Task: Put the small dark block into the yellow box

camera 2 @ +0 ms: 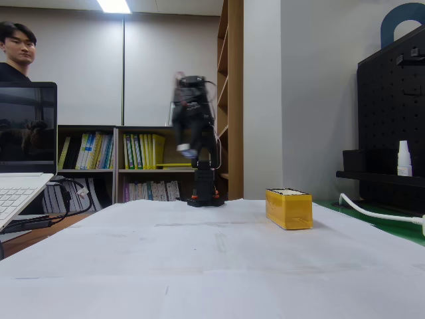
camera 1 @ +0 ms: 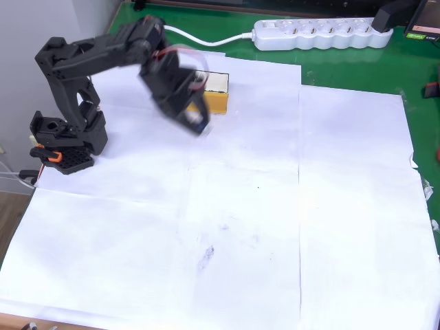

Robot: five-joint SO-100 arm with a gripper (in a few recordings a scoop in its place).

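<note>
White paper sheets (camera 1: 275,227) cover the green table (camera 1: 344,65), with a white power strip (camera 1: 323,33) along its far edge in the overhead view. At the left of that view the black arm (camera 1: 82,75) reaches over the paper, blurred by motion, and its gripper (camera 1: 196,120) hangs above the sheet. A small bluish patch at the fingertips may be the small dark block (camera 1: 200,119). The blur hides how wide the jaws stand, so whether they hold it cannot be told. The yellow box (camera 1: 217,93) rests on the paper just beyond the gripper, partly behind it. In the fixed view the gripper (camera 2: 186,150) is raised well above the table, and the yellow box (camera 2: 289,208) stands lower and to its right. A laptop (camera 2: 23,153) and a person (camera 2: 14,50) sit at the left edge.
</note>
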